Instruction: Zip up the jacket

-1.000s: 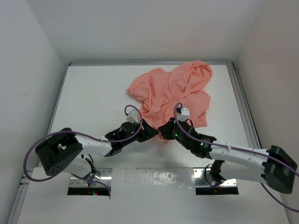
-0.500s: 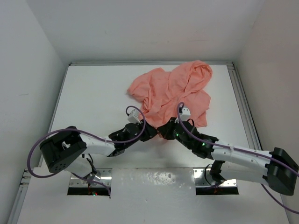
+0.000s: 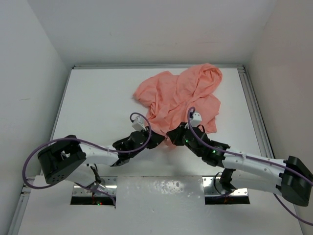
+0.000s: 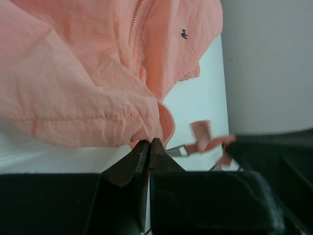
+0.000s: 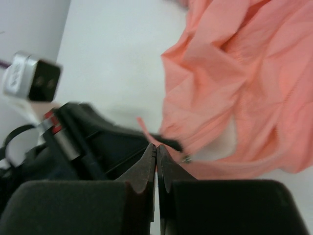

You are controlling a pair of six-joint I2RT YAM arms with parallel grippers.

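Note:
The salmon-pink jacket point(image 3: 181, 93) lies crumpled at the back middle of the white table point(image 3: 98, 103). Its near hem corner reaches toward both arms. My left gripper point(image 3: 159, 140) is shut on that hem corner; in the left wrist view the jaws point(image 4: 149, 142) pinch the fabric fold beside the zipper teeth point(image 4: 168, 122). My right gripper point(image 3: 171, 137) meets it from the right and is shut point(image 5: 156, 146) on the pink zipper pull tab point(image 4: 201, 138), with the metal slider point(image 5: 186, 157) beside it. A small dark spot point(image 4: 184, 34) shows on the jacket point(image 4: 73, 88).
White walls enclose the table on three sides. A metal rail point(image 3: 252, 107) runs along the right edge. The two arms meet tip to tip low over the near middle, their purple cables point(image 3: 98, 143) looping above them. The left gripper's black body point(image 5: 98, 142) fills the right wrist view's left.
My left gripper has closed from open onto the jacket's hem corner, shifting slightly. The right gripper has stayed shut at the same spot.

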